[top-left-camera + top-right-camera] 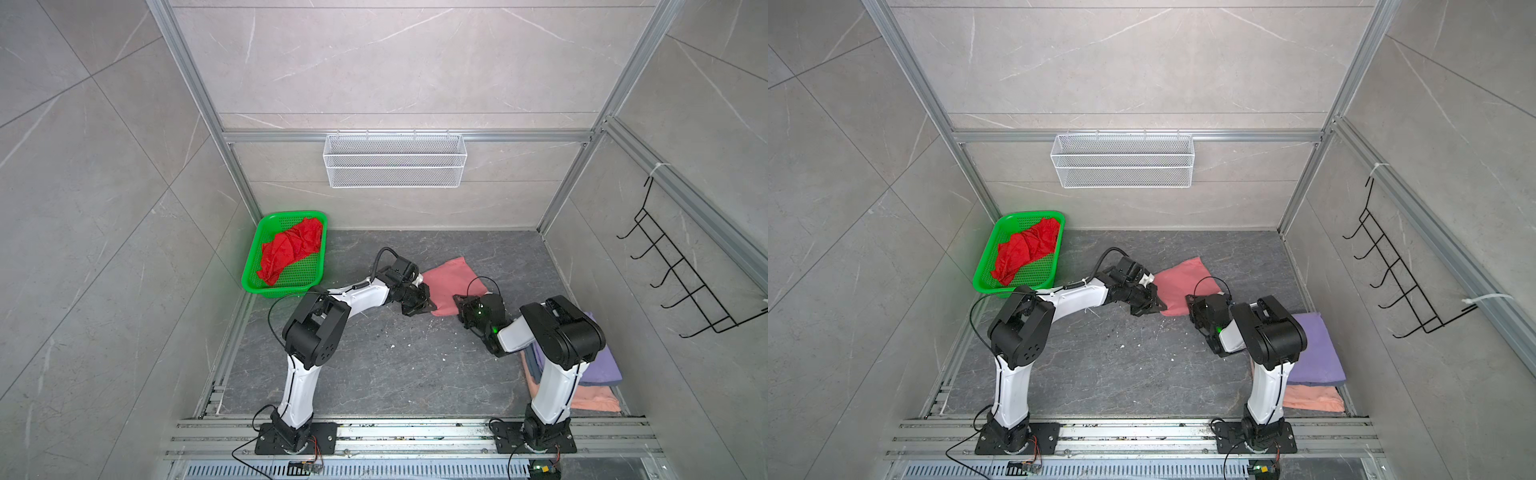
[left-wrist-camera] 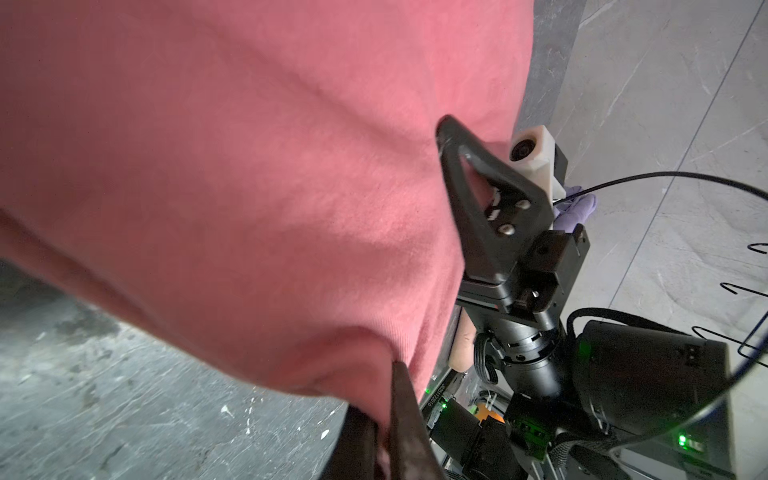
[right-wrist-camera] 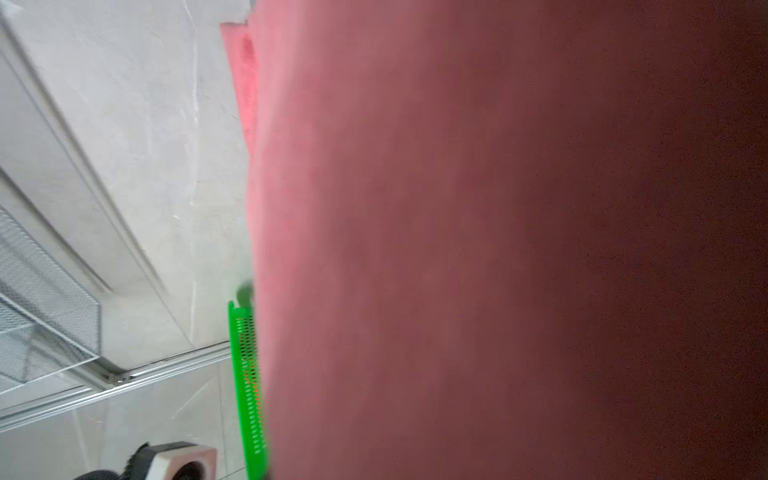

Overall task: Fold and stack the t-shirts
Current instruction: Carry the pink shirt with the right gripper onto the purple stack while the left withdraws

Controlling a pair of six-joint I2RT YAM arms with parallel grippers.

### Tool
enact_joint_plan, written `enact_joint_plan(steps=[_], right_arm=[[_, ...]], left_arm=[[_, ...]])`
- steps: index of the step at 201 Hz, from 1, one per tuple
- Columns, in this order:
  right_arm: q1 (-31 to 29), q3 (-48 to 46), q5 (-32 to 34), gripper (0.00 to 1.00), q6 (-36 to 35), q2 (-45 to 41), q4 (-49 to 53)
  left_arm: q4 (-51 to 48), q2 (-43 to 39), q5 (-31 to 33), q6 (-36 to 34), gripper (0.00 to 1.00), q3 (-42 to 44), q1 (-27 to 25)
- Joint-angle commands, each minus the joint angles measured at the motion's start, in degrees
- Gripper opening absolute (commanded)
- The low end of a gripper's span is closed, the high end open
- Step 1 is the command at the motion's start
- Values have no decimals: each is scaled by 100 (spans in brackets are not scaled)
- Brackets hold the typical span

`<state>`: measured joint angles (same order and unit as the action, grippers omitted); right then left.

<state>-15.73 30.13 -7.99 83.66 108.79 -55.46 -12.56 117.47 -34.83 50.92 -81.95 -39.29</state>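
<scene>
Salmon-pink soft t-shirt (image 1: pixel 451 282): your left gripper (image 2: pixel 388 368) pinches its seven-o'clock corner, jaws closed; your right gripper (image 1: pixel 457 300) meets five o'clock; you cannot tell its grip.

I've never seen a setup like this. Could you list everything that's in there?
salmon-pink t-shirt: 1, salmon-pink, middle of the table.
red t-shirt: 1, bright red, crumpled in the basket.
green basket: 1, green, far left corner.
lavender t-shirt: 1, lavender, folded, top of the stack on the near right.
peach t-shirt: 1, peach, folded, bottom of that stack.
wire basket: 1, white, back wall.
hook rack: 1, black, right wall.
tabletop: 1, dark grey.
left arm and right arm: 2, white and black, near edge.
left gripper: 1, black, shut on the salmon-pink t-shirt.
right gripper: 1, black, at the same shirt; grip unclear.
</scene>
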Motion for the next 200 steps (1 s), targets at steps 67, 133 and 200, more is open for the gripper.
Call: enact_joint_plan(steps=[67, 133, 200], right_arm=[[316, 1564, 356, 0, -1595, -1285, 4943], [1380, 2951, 820, 0, -3208, -1968, 7592], [2927, 4084, -252, 0, -4563, -2442, 9231]], left_arm=[[-515, -584, 8, -725, 61, -348, 90], [-83, -1224, 283, -691, 66, 647, 803], [682, -1071, -236, -379, 66, 1076, 993]])
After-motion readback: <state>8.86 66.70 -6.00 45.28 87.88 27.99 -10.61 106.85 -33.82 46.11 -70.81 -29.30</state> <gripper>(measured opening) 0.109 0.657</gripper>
